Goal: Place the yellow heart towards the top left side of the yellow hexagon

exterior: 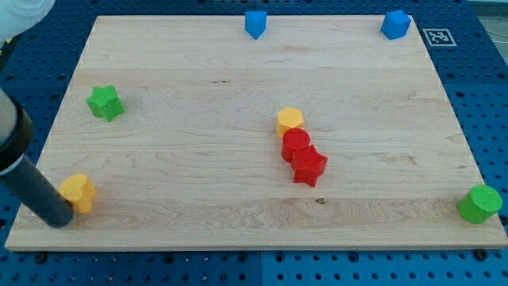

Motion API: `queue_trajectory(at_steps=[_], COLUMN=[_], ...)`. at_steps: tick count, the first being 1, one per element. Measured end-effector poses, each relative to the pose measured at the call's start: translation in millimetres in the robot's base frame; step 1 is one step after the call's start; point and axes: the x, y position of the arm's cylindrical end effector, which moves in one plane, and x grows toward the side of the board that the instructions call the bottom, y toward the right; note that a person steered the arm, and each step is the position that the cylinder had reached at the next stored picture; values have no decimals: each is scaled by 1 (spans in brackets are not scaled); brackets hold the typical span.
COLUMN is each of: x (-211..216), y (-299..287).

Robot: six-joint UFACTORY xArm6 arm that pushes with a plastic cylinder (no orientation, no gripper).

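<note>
The camera view shows a wooden desk (238,214) on a blue board full of holes. The yellow heart (78,191) is seen far off at the view's bottom left corner. The yellow hexagon (290,120) is seen near the middle, touching a red round block (296,144) just below it, and a red star (309,168) is pressed against that one. The end effector is only a dark rod with nothing to open or shut, so nothing is held. My tip (57,222) is set just beside the yellow heart, at its lower left, and may be touching it; that cannot be told for sure.

The task looks hardly begun. The heart is well apart from the hexagon, and a long push up and to the view's right is judged to be left. The heart should be stopped at the hexagon's top left.

A green star (105,102), two blue blocks (255,24) (395,25) and a green round block (479,204) are kept well out of the way
</note>
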Motion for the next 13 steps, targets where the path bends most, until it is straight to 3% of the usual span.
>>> queue_trajectory(at_steps=[13], x=[-65], y=[34])
